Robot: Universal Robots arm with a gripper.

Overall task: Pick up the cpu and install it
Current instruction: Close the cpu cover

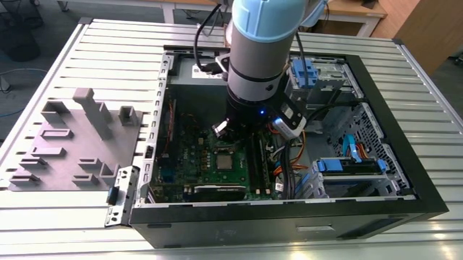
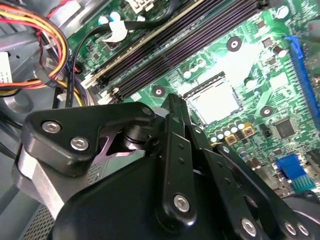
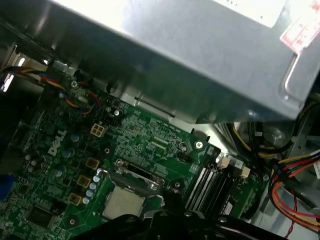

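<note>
The claw [image 2: 172,107], closed and empty, hovers just beside the cpu [image 2: 215,100] seated in the motherboard [image 2: 250,55] socket.

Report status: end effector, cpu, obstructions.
End effector above the motherboard, closed and empty. Cpu seated in socket, also in both wrist views. Nothing lying over the cpu.
</note>
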